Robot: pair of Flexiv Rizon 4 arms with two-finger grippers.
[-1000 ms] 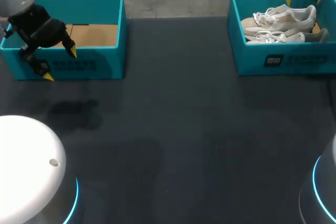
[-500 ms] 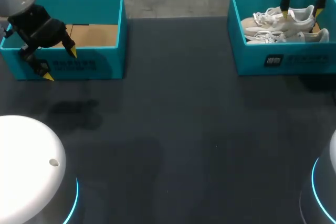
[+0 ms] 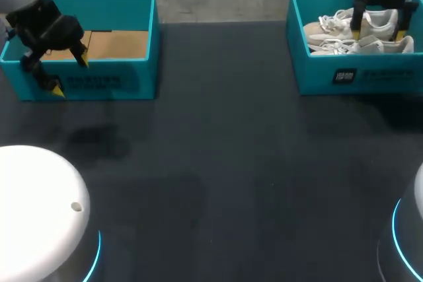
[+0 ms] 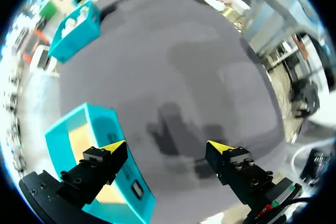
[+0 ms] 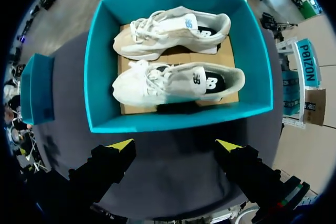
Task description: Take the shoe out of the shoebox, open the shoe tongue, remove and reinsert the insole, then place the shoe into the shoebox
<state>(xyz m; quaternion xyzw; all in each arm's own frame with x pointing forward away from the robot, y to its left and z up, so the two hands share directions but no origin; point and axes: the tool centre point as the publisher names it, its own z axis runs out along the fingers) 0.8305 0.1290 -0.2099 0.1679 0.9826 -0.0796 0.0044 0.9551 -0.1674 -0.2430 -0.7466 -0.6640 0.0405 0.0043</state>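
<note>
**Q:** Over at the right side of the worktop [image 3: 218, 163], where's the shoe sitting?

**A:** Two pale sneakers stand upright in the teal shoebox [image 5: 176, 121], on its cardboard floor. The nearer shoe [image 5: 176, 85] is just ahead of the right gripper [image 5: 176, 144], whose jaws are spread wide with nothing between them. The left gripper [image 4: 164, 145] hangs by the other teal box [image 3: 106, 74], jaws also apart and empty.

**Q:** How would it handle?

**A:** My guess: light, soft mesh-and-suede upper, springy foam sole, floppy laces. I'd pinch across the padded heel collar or the midfoot, since the sole is stiffer there. The laces look like a snag risk.
</note>
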